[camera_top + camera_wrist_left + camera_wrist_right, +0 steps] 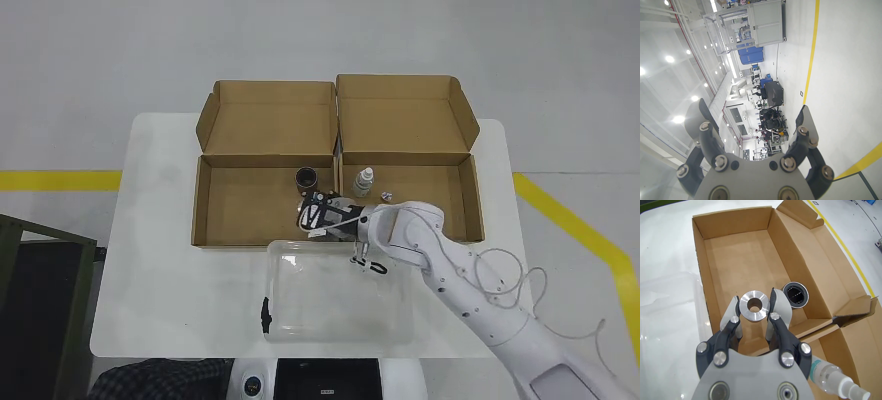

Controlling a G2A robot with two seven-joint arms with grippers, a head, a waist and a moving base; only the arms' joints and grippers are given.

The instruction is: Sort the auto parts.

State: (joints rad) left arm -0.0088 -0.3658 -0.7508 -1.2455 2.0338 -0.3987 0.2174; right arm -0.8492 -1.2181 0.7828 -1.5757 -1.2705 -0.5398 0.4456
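Observation:
My right gripper (pixel 754 303) is shut on a silver metal ring (pixel 754 308) with a centre hole, held above the floor of the left cardboard box (pixel 745 256). From above, the same gripper (pixel 318 213) hangs over the near right part of that box (pixel 262 205). A black cylindrical bearing (pixel 795 294) stands in the box just beside the gripper, near the dividing wall (pixel 306 178). My left gripper (pixel 753 113) points out at the room, open with nothing between its fingers.
A second cardboard box (pixel 410 190) to the right holds a small clear spray bottle (pixel 362 181) (pixel 827 375) and a tiny part (pixel 387 192). A clear plastic bin (pixel 335 290) sits in front of the boxes with a black part (pixel 266 314) at its left edge.

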